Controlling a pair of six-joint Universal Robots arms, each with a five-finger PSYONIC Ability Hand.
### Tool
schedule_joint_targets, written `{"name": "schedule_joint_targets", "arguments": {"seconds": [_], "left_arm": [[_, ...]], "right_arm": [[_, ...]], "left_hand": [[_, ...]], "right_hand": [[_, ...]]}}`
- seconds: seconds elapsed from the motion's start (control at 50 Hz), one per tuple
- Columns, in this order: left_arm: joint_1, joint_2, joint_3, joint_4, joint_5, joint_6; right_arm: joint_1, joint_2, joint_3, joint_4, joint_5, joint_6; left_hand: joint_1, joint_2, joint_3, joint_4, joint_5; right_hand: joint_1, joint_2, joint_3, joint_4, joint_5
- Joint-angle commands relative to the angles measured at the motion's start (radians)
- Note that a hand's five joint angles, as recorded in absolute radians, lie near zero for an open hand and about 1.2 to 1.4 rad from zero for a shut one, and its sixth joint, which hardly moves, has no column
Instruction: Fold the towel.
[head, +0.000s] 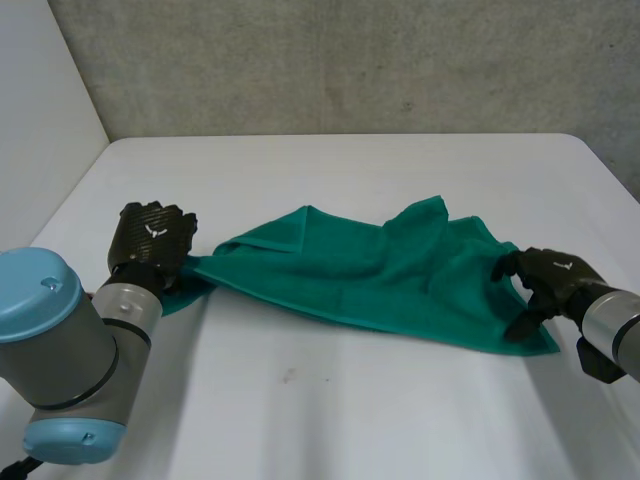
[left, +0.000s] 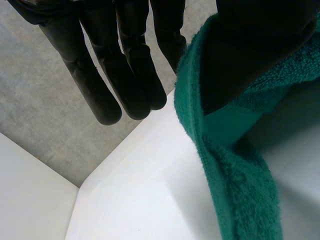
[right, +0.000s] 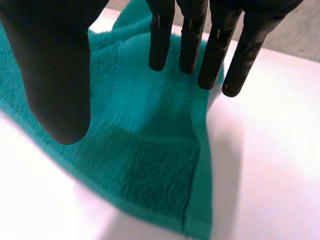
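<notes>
At the left of the table (head: 330, 400), the left hand (head: 152, 240) sits on the near-left corner of the towel (head: 360, 270), which tapers to a point beneath it. In the left wrist view its fingers (left: 107, 85) run straight and stand clear of the cloth, while the towel's hem lies against the thumb (left: 260, 35). I still read this hand as nearly closed, with the corner pinched in it. Between the hands, the green towel lies rumpled but roughly flat across the middle of the table, with a raised ridge along its far edge; I see no finished fold. At the right, the right hand (head: 548, 280) is over the towel's near-right corner. Its wrist view shows straight fingers (right: 187, 45) held apart from the thumb (right: 55, 80), with the corner lying flat in the span between them and nothing gripped. Whether the tips touch the cloth I cannot tell. Step in hand, as I judge it: taking hold of the two near corners before the first fold. Next move, in my judgement: close the right thumb against its fingers on its own corner and confirm that both pinches hold. Then lift and carry the near edge over to meet the far edge, keeping the hands level so the cloth does not skew.
</notes>
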Motion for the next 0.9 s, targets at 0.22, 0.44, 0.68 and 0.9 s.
{"name": "schedule_joint_targets", "arguments": {"seconds": [0.22,0.44,0.68,0.9], "left_arm": [[0.013,-0.005,0.0,0.0,0.001,-0.025],[0.014,-0.005,-0.001,-0.001,0.001,-0.025],[0.01,0.047,-0.012,-0.061,-0.002,-0.013],[0.014,0.309,-0.012,-0.462,0.001,-0.002]], "right_arm": [[0.012,0.033,0.062,-0.087,0.003,-0.091],[0.014,0.119,0.017,-0.108,0.016,-0.142],[0.009,-0.124,-0.017,-0.094,0.117,-0.197],[0.012,-0.424,-0.096,0.398,0.138,-0.594]], "left_hand": [[0.249,0.197,0.203,0.201,0.24],[0.249,0.197,0.203,0.201,0.24],[0.249,0.197,0.203,0.201,0.24],[0.249,0.197,0.203,0.201,0.24]], "right_hand": [[0.253,0.195,0.201,0.201,0.199],[0.795,0.737,0.742,0.742,0.741],[0.974,0.917,0.922,0.922,0.921],[0.974,0.917,0.922,0.922,0.921]]}}
